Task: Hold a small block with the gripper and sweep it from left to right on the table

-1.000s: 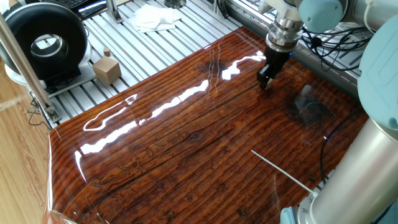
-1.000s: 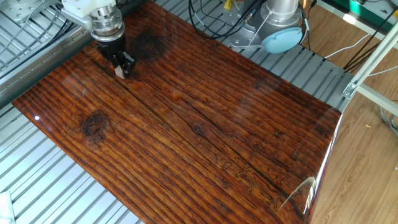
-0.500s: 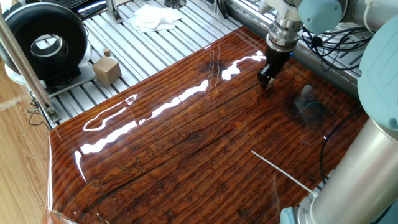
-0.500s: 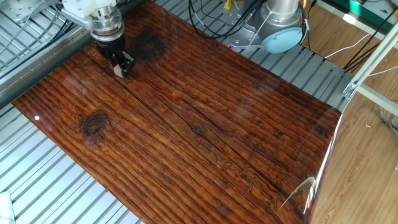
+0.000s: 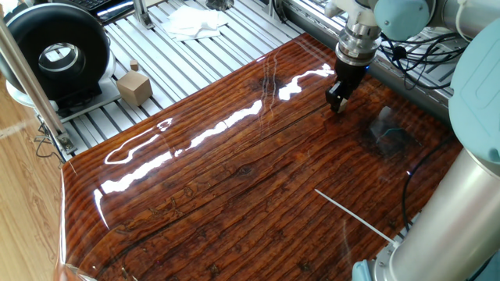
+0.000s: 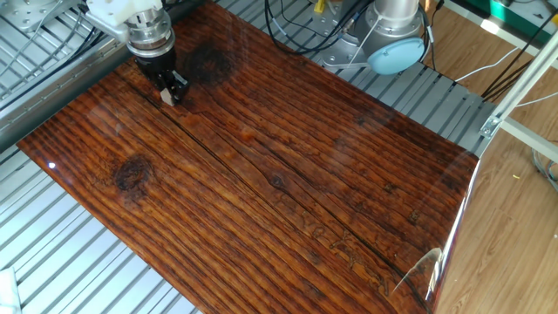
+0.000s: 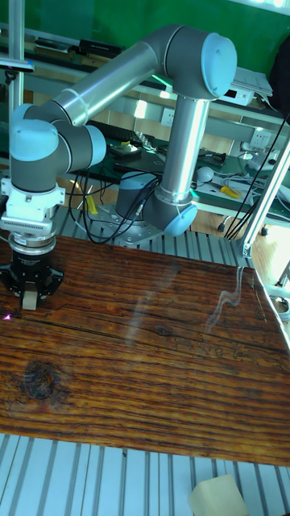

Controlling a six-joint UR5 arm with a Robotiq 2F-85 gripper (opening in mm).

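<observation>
The small block (image 7: 30,301) is sitting clamped between the two black fingers of the pincer (image 7: 31,297), its lower face at or just above the bench (image 7: 153,379); contact with the surface cannot be confirmed from any view. In the tall fixed view it is showing as a pale cube directly below the pincer body, at 6 o'clock from the wrist, with one finger at its 9 o'clock side and the other at its 3 o'clock side. In the other fixed view the small block (image 6: 166,97) is peeking out pale between the fingertips of the pincer (image 6: 170,93). In one fixed view the pincer (image 5: 337,102) is hiding part of the block.

The pincer is closing on the block and holding it; the jaws are standing only as far apart as the block is wide. The arm is pointing the pincer straight down, which in my judgement is keeping the block low and square to the wood for a sliding pass. The grasp is occurring near the bench's left edge as the tall fixed view shows it, at about 9 o'clock on the board, leaving the long stretch of wood toward 3 o'clock open for the sweep. I judge the sweep as barely begun.

A larger tan cube with a separate little block behind it is resting on the slatted frame (image 5: 156,94), well apart from the pincer.
</observation>
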